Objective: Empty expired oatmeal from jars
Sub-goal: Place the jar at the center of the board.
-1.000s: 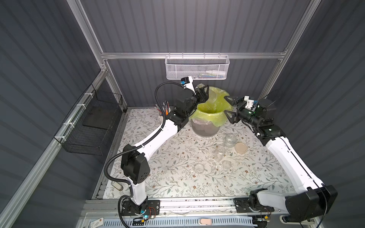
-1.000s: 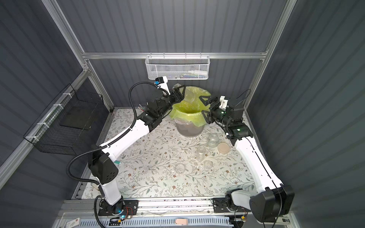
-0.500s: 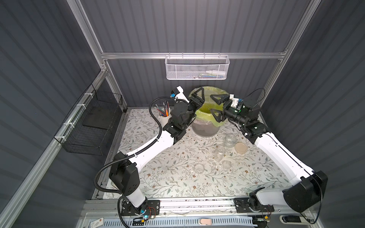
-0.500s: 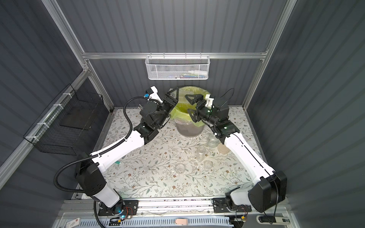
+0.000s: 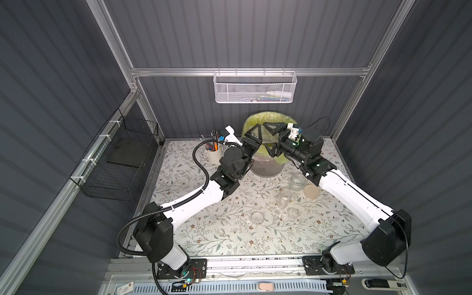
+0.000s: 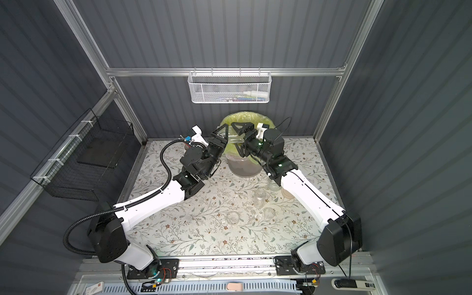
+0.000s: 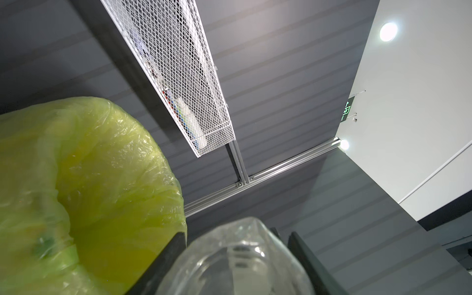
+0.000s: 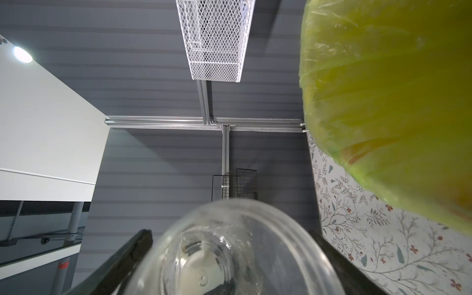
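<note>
Just in front of the yellow-green bag's rim (image 5: 268, 118) hangs a clear glass jar (image 6: 231, 138), lying sideways. It looks empty. My left gripper (image 6: 221, 133) is shut on its base end; in the left wrist view the jar (image 7: 229, 242) fills the gap between the dark fingers (image 7: 166, 258). My right gripper (image 6: 239, 139) stands open, one jaw on each side of the jar's mouth end (image 8: 255, 229). A squat jar (image 5: 297, 181) and a narrower jar (image 5: 284, 198) stand on the floral table (image 5: 222, 235). No oatmeal shows.
The grey bin (image 5: 267, 167) stands at the back centre. A beige disc lid (image 5: 311, 191) and two small clear glass pieces (image 5: 257, 217) (image 5: 293, 212) lie near the jars. A white mug of pencils (image 5: 214, 154), a white mesh wall basket (image 5: 254, 88) and a black wire basket (image 5: 120, 163).
The left arm has drawn back and down from over the bin with the jar. The right gripper has swung left to the jar, and its jaws are still wide open around the mouth.
</note>
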Action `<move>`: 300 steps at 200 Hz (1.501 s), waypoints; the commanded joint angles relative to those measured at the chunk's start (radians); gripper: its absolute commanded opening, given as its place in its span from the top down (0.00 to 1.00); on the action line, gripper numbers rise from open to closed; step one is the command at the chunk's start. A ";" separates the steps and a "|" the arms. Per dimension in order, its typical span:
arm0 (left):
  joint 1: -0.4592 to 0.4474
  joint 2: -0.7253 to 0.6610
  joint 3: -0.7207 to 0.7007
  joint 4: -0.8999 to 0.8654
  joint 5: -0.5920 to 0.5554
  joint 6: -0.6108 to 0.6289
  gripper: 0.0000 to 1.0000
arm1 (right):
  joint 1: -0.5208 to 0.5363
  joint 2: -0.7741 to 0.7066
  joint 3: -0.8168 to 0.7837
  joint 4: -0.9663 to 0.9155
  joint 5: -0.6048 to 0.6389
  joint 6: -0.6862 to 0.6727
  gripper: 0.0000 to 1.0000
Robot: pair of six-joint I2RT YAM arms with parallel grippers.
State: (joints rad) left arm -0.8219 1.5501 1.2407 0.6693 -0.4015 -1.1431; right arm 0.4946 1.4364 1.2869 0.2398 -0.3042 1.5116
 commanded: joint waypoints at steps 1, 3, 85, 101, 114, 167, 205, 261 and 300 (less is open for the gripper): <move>-0.012 -0.042 -0.027 0.058 -0.012 -0.017 0.74 | 0.012 -0.008 0.005 0.054 0.035 -0.017 0.12; -0.011 -0.043 -0.029 0.057 -0.013 -0.017 0.74 | 0.012 -0.009 0.005 0.053 0.038 -0.018 0.12; -0.015 -0.093 -0.149 0.103 -0.002 -0.053 0.51 | 0.089 -0.027 -0.047 0.061 0.112 -0.052 0.37; -0.015 -0.112 -0.169 0.094 -0.002 -0.051 0.40 | 0.100 -0.043 -0.056 0.039 0.133 -0.071 0.43; -0.016 -0.128 -0.183 0.083 -0.004 -0.044 0.28 | 0.108 -0.058 -0.061 0.023 0.158 -0.084 0.48; -0.015 -0.232 -0.267 0.015 -0.005 -0.002 0.00 | 0.145 -0.096 0.007 -0.146 0.219 -0.238 0.59; -0.015 -0.467 -0.341 -0.303 -0.056 0.107 0.00 | 0.170 -0.085 0.088 -0.355 0.244 -0.401 0.60; -0.016 -0.703 -0.387 -0.970 -0.242 0.254 0.00 | 0.290 -0.018 0.138 -0.607 0.336 -0.644 0.58; -0.016 -0.753 -0.472 -1.044 -0.336 0.328 0.00 | 0.415 0.050 0.137 -0.690 0.532 -0.827 0.57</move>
State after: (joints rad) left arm -0.8326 0.8135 0.8162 -0.2089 -0.6346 -0.9024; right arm 0.8455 1.4532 1.4078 -0.3519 0.0628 0.8650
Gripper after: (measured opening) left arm 0.997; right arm 0.625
